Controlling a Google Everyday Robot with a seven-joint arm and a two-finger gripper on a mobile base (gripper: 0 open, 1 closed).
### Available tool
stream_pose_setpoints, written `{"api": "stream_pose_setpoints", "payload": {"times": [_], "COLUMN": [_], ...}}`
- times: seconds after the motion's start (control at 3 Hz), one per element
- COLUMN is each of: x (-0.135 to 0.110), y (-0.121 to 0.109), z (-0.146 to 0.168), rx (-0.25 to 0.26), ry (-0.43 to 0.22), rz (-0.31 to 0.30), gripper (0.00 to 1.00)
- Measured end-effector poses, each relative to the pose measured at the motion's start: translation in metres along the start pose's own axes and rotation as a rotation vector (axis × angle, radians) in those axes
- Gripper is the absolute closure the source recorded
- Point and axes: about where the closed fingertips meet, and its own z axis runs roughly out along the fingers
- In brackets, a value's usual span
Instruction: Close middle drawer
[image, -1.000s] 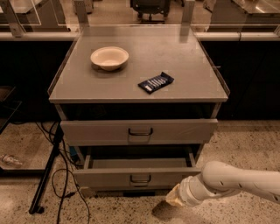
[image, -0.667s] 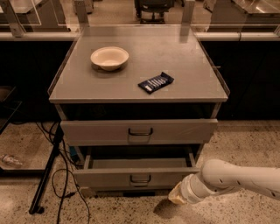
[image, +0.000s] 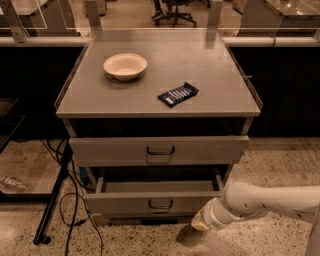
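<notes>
The middle drawer (image: 125, 204) is the lower of the two grey drawers I see in the cabinet. It stands pulled out, with its bare grey tray (image: 160, 187) showing behind a shallow front panel and a small dark loop handle (image: 160, 204) at centre. My gripper (image: 201, 224) is at the end of the white arm (image: 270, 202) that comes in from the right. It is low, just below and to the left of that drawer's front right corner, close to the floor.
The taller-fronted drawer (image: 159, 150) above also stands a little out. On the cabinet top lie a cream bowl (image: 125, 66) and a dark snack bar (image: 178, 94). A black stand leg and cables (image: 55, 200) are on the floor at the left.
The gripper has edged slightly down and left near the drawer's right corner. Both drawers stand as before.
</notes>
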Motion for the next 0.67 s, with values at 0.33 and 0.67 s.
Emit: {"api": "stream_pose_setpoints", "payload": {"times": [0.33,0.67], "x": [-0.001,-0.020], "y": [0.004,-0.009], "z": [0.005,0.007], "rx": [0.007,0.062], "ry": [-0.009,-0.024], "rz": [0.009,-0.034], "gripper": [1.00,1.00]}}
